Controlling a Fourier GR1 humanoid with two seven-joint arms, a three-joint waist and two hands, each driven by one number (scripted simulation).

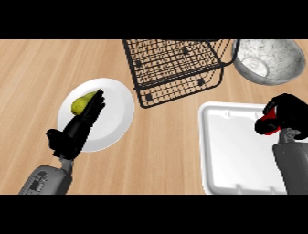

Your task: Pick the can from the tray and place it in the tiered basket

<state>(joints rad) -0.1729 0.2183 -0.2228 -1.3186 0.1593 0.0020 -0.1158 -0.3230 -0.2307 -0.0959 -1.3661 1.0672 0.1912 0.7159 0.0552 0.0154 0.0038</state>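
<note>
Over tray [232, 151] — right hand [290, 115] grips can [268, 126].

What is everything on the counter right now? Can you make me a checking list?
Surface: wooden counter, seen from above.
Job's things: red can over the white tray, mostly hidden by the right hand; black wire tiered basket at the back, nothing seen in it.
Clutter: white plate with a yellow-green pear on it; grey metal bowl beside the basket.
Hands: right hand curled round the can; left hand open over the plate, fingers straight, fingertips by the pear.
Cables: nothing seen.
Surroundings: nothing seen beyond the counter.
</note>
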